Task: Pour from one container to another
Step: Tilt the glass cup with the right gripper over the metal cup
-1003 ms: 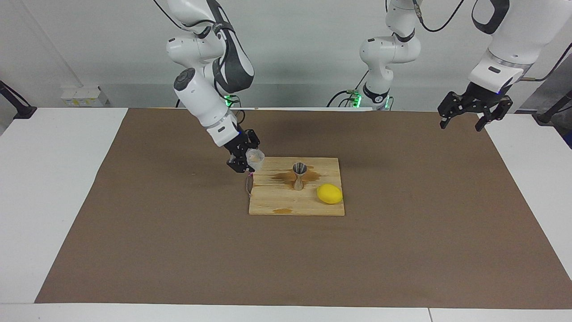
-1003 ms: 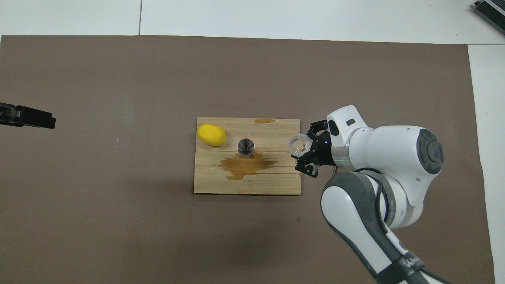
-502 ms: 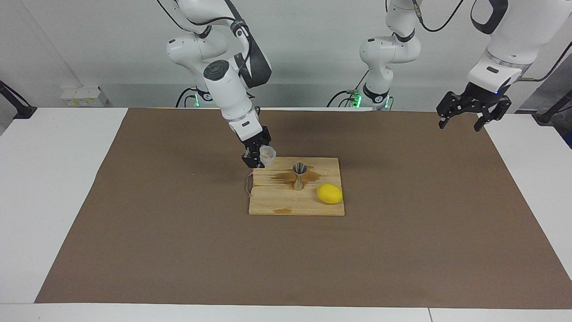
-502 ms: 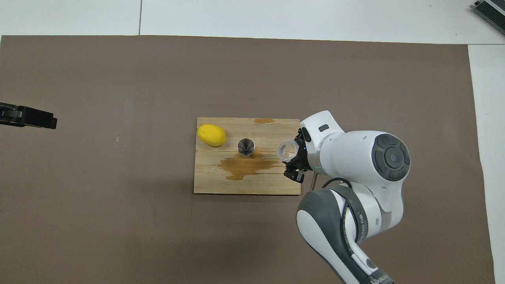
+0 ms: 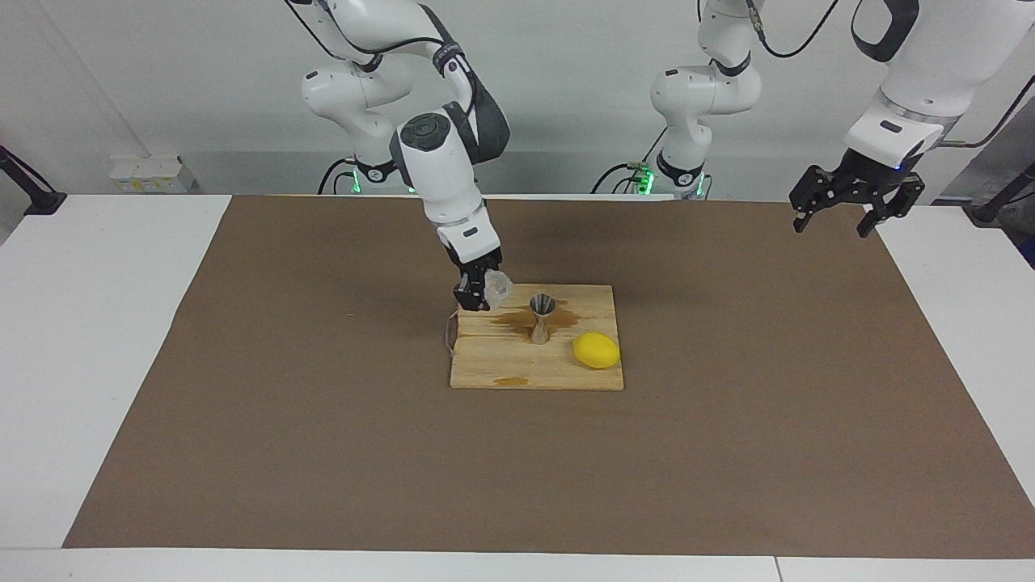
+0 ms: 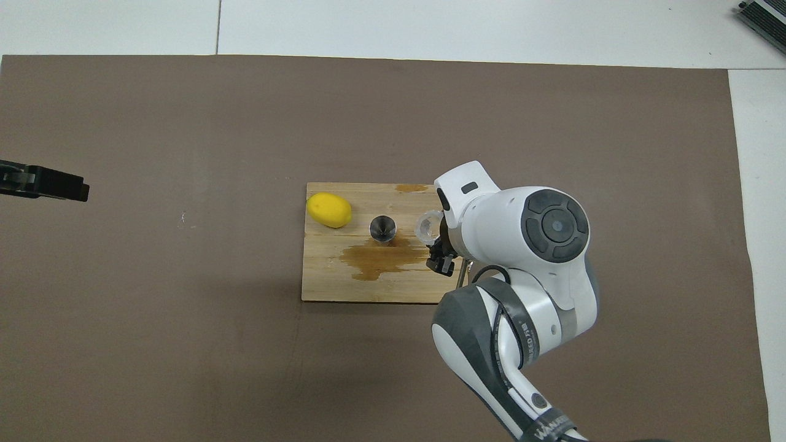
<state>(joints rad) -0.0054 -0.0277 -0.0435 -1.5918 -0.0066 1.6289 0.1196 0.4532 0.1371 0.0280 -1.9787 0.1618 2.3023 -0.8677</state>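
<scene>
Facing view shows us the right gripper (image 5: pixel 479 293) clamped around a small clear glass cup with bumpy walls (image 5: pixel 496 285). We see the cup held roughly upright in the air, over the end of a flat wooden board (image 5: pixel 517 364) that is toward the right arm's end of the table. A small shiny steel jigger shaped like an hourglass (image 5: pixel 541 318) stands upright on the board, just beside the cup but not touching it. A dark wet patch (image 5: pixel 511 318) spreads on the wood around the jigger. A yellow lemon (image 5: pixel 597 350) lies on the board too, near the jigger. The board sits on a big brown mat (image 5: pixel 323 420). We see the left gripper (image 5: pixel 857 202) waiting up high with its fingers spread wide, holding nothing, over the edge of the mat.
</scene>
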